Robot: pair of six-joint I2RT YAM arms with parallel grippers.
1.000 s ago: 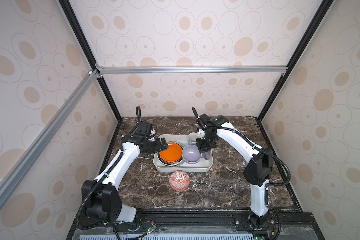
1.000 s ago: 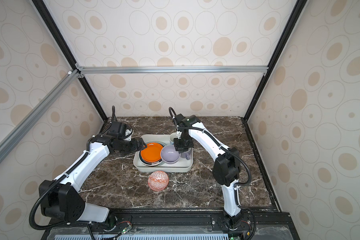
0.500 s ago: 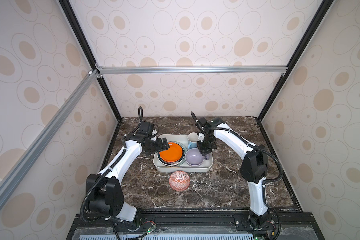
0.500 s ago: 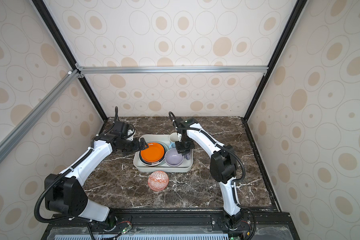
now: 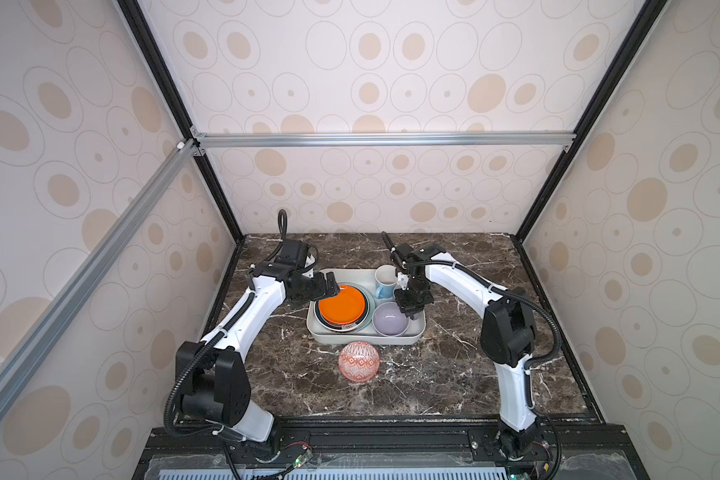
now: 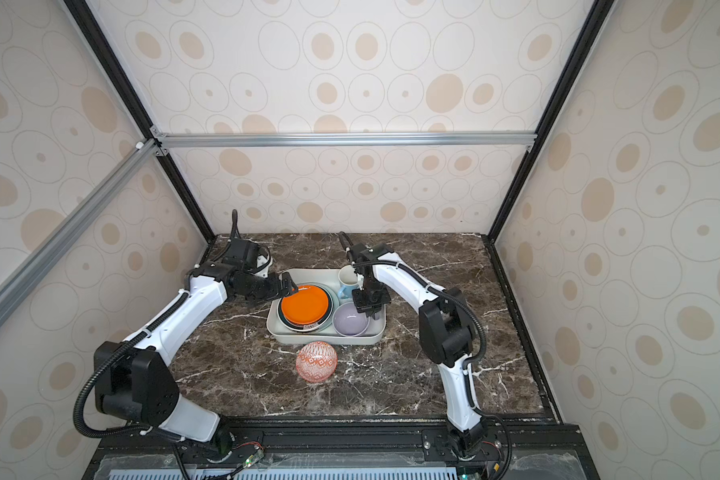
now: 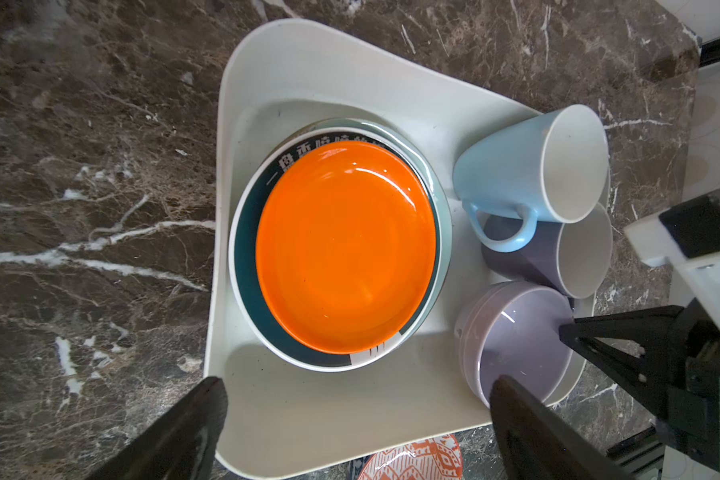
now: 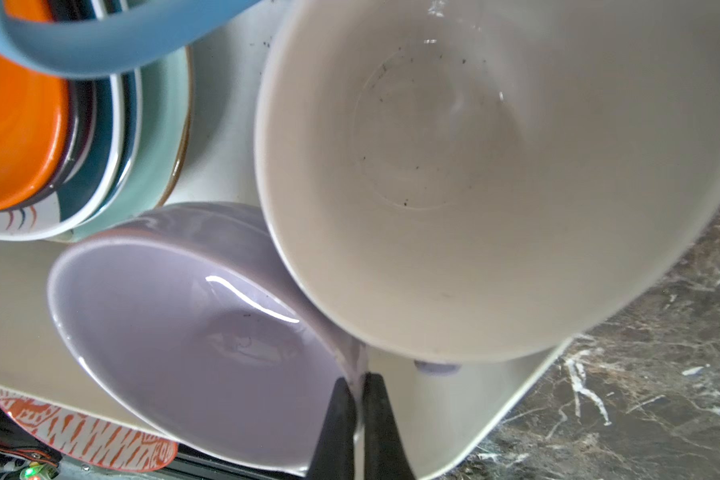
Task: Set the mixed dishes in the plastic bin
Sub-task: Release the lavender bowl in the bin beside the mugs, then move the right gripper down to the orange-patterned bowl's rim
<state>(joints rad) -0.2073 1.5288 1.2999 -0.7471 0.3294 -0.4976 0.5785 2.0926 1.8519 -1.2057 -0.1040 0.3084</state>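
Right claw (image 8: 356, 380) pinches lavender bowl (image 8: 192, 332) in bin (image 8: 454, 415) on marble tabletop (image 8: 641, 395).

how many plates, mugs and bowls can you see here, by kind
plates: 4 by the edges showing, round orange plate on top of the stack
mugs: 2, light blue ceramic mug, lavender-grey ceramic mug
bowls: 2, glossy lavender bowl, orange-patterned bowl upside down outside the off-white plastic bin
total: 8

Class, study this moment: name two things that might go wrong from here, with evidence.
1. The right gripper pinches the rim of the lavender bowl right against the lavender mug; letting go may jolt either.
2. The patterned bowl lies upside down outside the plastic bin, which looks crowded.
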